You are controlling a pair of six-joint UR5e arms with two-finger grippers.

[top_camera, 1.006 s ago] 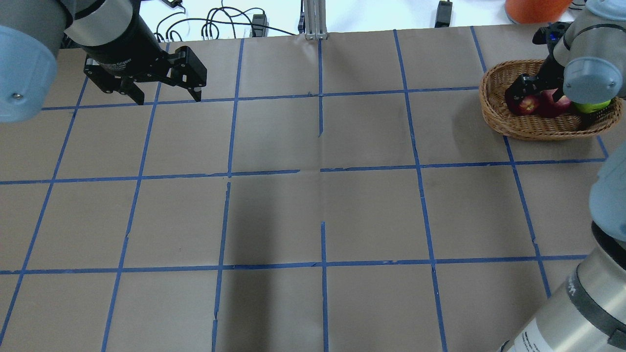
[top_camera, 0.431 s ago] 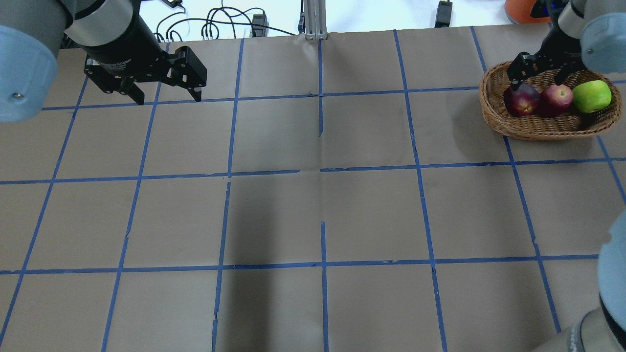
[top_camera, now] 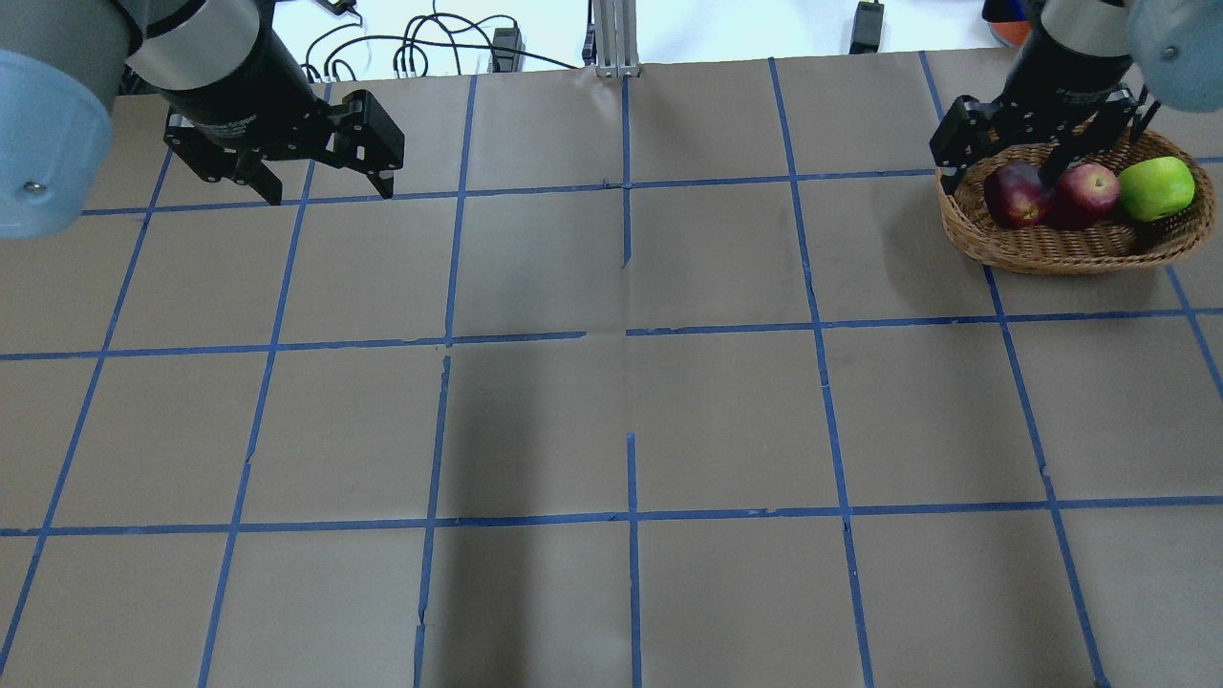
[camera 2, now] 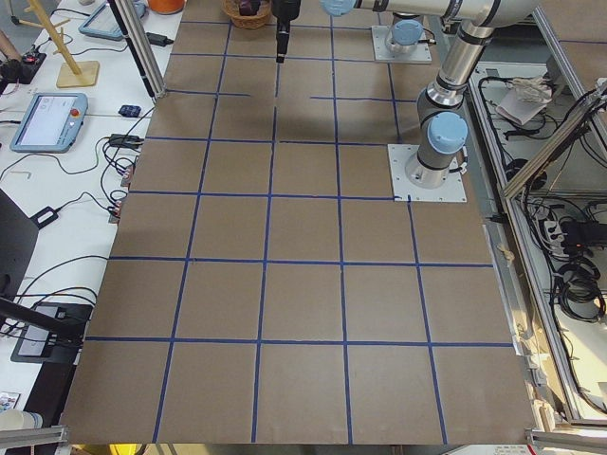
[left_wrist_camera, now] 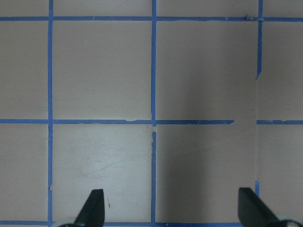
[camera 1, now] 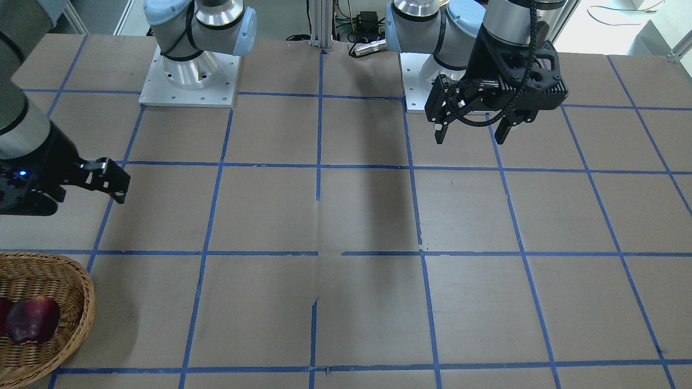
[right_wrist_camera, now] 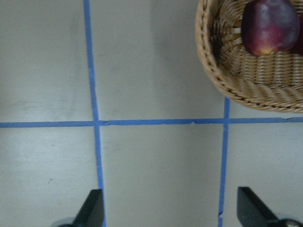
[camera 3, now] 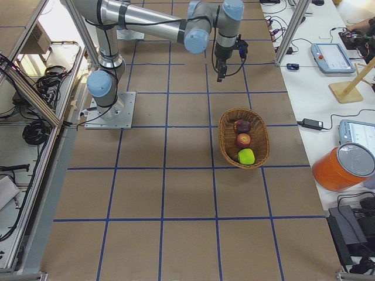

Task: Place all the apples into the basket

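The wicker basket (top_camera: 1070,250) stands at the table's far right. In it lie the dark maroon apple (top_camera: 1016,194), the red apple (top_camera: 1092,189) and the yellow-green apple (top_camera: 1157,188), side by side. My right gripper (top_camera: 998,164) is open and empty, raised over bare table beside the basket. Its wrist view shows the basket's rim (right_wrist_camera: 222,78) and the maroon apple (right_wrist_camera: 270,26) at top right. The right side view shows all three apples in the basket (camera 3: 225,140). My left gripper (top_camera: 330,191) is open and empty over bare table at the far left.
The table is brown paper with a grid of blue tape lines (top_camera: 626,334). Cables (top_camera: 430,53) and a metal post (top_camera: 611,38) lie past the far edge. An orange container (camera 3: 343,167) stands on the side bench beside the basket.
My right gripper has come up out of the basket and moved back and to the left, empty. The three apples, earlier partly hidden by the arm, now lie in plain view. The left arm has not moved.
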